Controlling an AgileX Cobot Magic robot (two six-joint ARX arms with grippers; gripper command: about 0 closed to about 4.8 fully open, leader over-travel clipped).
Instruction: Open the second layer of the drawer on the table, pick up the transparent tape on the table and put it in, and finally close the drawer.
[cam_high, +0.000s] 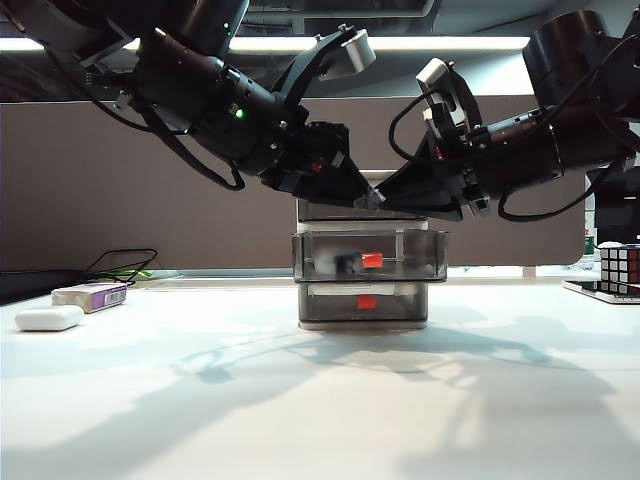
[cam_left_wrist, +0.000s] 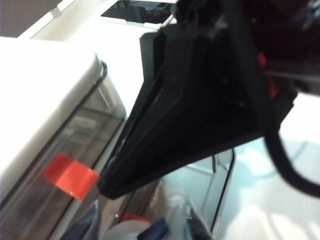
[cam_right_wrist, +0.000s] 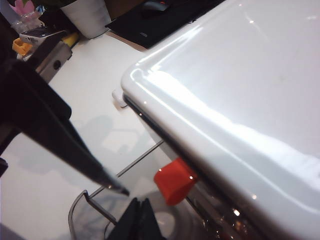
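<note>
Bare white table (cam_high: 320, 420) up front, nothing on it but the arms' shadows, and out at nine o'clock a white oval case (cam_high: 48, 318) with a purple-and-white box (cam_high: 92, 296) just behind it, both well apart from the action. Dead centre stands the drawer (cam_high: 365, 262), and its second layer (cam_high: 370, 255) is pulled out toward us, jutting past the bottom tray beneath. Inside that open tray there is a dark lump beside the red-orange tab, and that looks to be the transparent tape (cam_high: 347, 263), already dropped in; the left wrist view shows a white roll and something dark lying in the same tray. So I judge the placing step done, with the closing step now in hand. Above the drawer, the left pincer (cam_high: 368, 198) comes in from ten o'clock, its tip just over the top front edge; its black fingers (cam_left_wrist: 190, 120) fill the wrist view, and they stand partly spread, most likely with something held between them. The right pincer (cam_high: 392, 195) reaches in from two o'clock to nearly the same spot; its fingers are shut, with nothing between them. Next move, to my eye: get a fingertip against the pulled-out front and push it straight back, level, so the light unit does not skid. Far at three o'clock sits a puzzle cube (cam_high: 620, 268).
</note>
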